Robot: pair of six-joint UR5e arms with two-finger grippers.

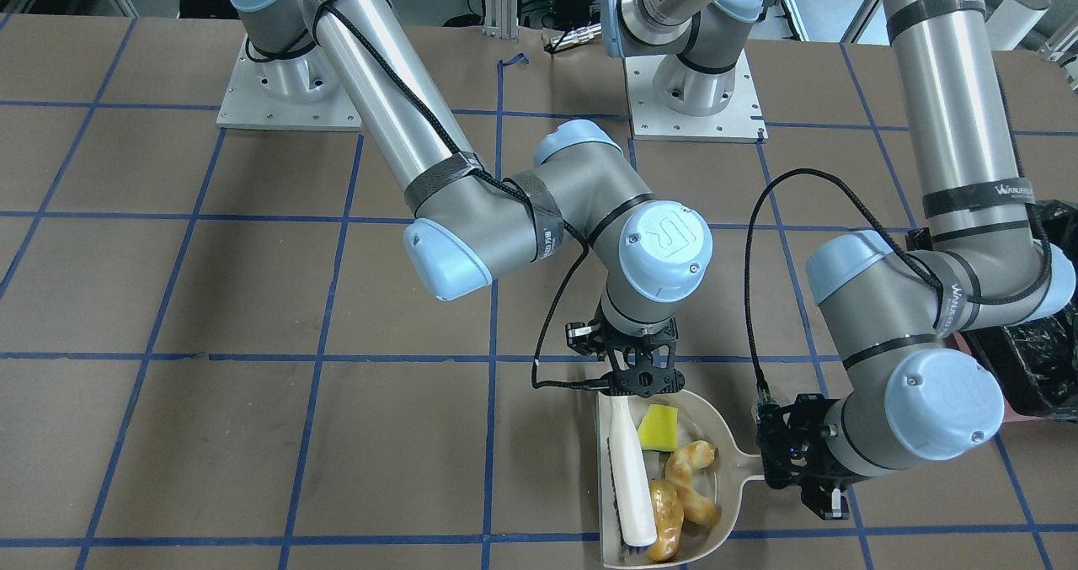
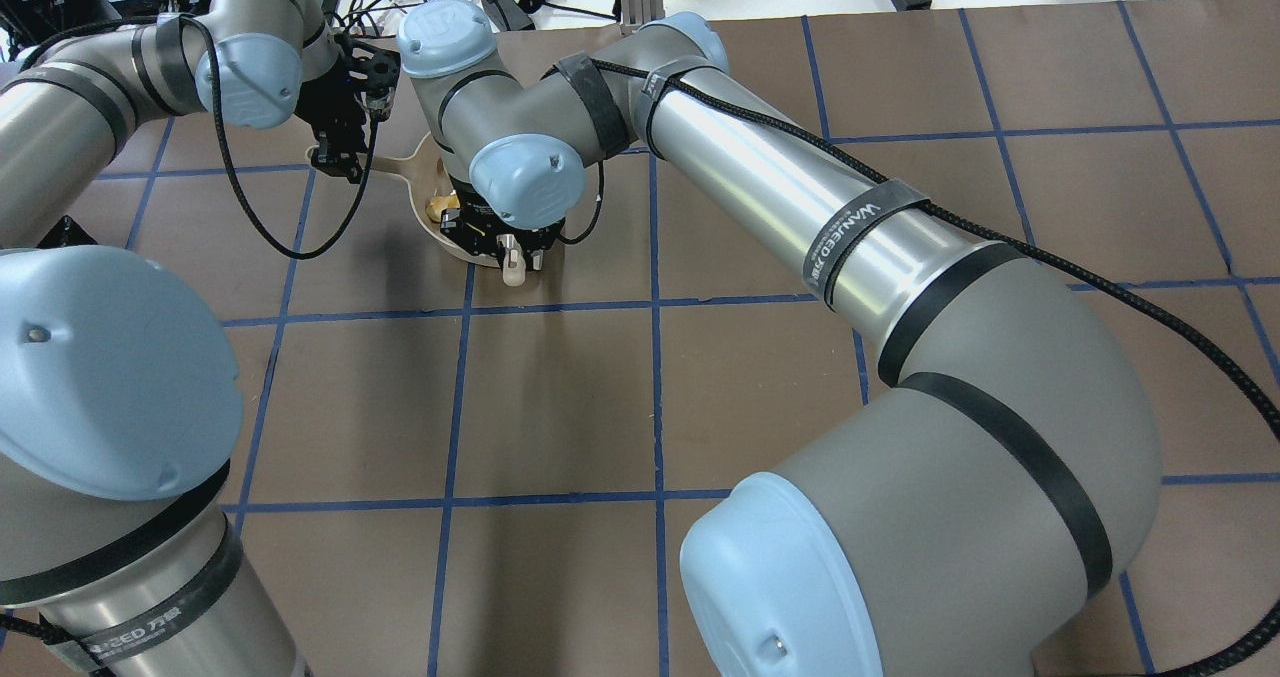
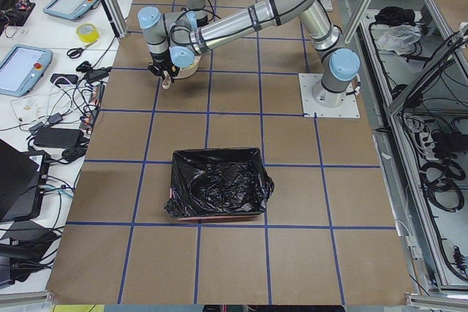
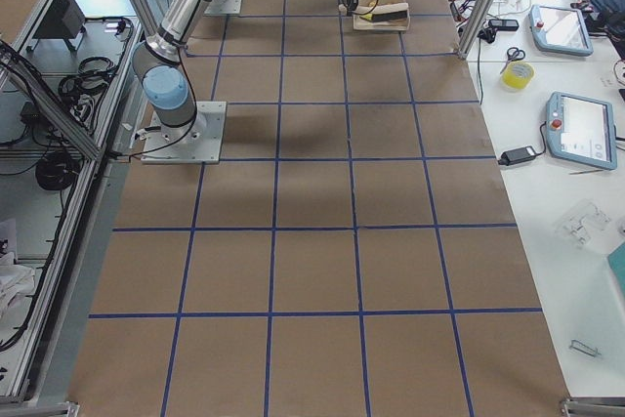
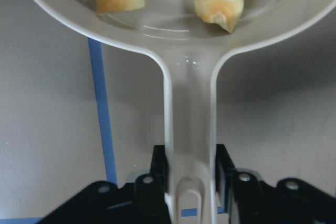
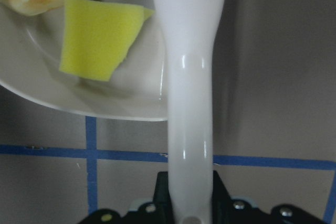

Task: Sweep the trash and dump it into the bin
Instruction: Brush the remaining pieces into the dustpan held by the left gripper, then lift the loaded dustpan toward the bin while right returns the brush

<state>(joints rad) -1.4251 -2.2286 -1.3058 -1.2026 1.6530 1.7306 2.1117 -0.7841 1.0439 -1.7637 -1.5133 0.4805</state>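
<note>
Left end effector (image 5: 191,169) is clamped on the end of the dustpan (image 1: 726,456) handle, one finger on each side of it. Right end effector (image 6: 191,203) is closed on the brush (image 1: 632,477) handle.

Bin (image 3: 218,155): black-lined, standing on the table (image 3: 234,268) well apart from the pan, toward the robot's left end. The liner looks soft and crinkled, so I judge the rim gives no firm edge to rest the pan on.

Dustpan: thin, stiff, smooth plastic, probably light. The handle is the only sensible hold and is already taken. My concern is tilt at that long lever.

Brush: lies inside the pan along one side.

Trash, all three pieces in the pan:
- croissant (image 1: 686,469), near the handle
- potato-like oval (image 1: 665,524), beside the brush
- yellow wedge (image 1: 659,429), at the right end effector's side

All look light and loose. On the glossy pan I expect them to slide or roll, so carry level and tip only over the bin.
</note>
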